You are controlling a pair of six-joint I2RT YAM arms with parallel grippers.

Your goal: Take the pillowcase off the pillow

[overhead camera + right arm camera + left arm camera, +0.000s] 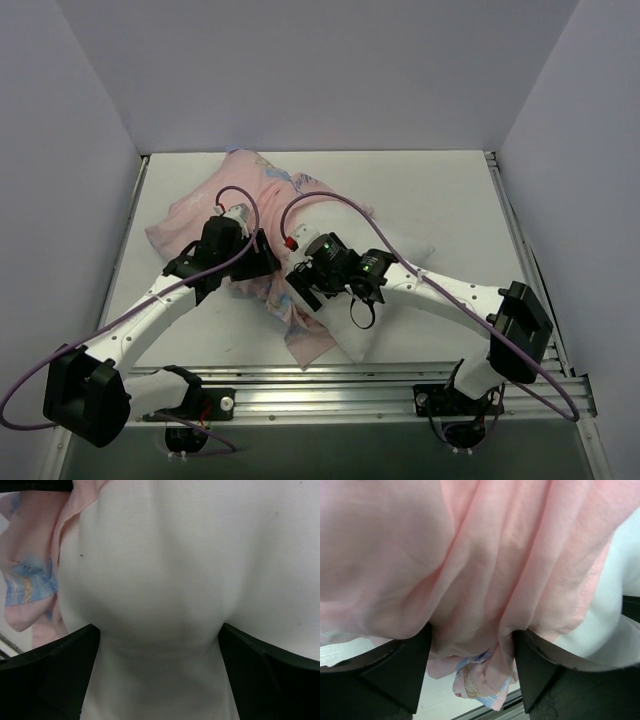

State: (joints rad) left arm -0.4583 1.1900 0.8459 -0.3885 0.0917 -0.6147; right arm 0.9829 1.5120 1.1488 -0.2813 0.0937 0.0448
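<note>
The pillowcase [225,205] lies bunched at the back left, pink side up, with a printed blue strip trailing toward the front edge. The white pillow [405,265] sticks out of it to the right. My left gripper [262,262] is closing on a gathered fold of the pink pillowcase [485,580], which fills the gap between its black fingers [402,672]. My right gripper [305,282] is closing on a plump bulge of the pillow [170,570]. The pillowcase edge [30,580] shows at the left of the right wrist view. A bit of pillow [615,605] shows in the left wrist view.
The white table [440,190] is boxed in by white walls on the left, back and right. A metal rail [330,385] runs along the near edge by the arm bases. Purple cables loop over both arms.
</note>
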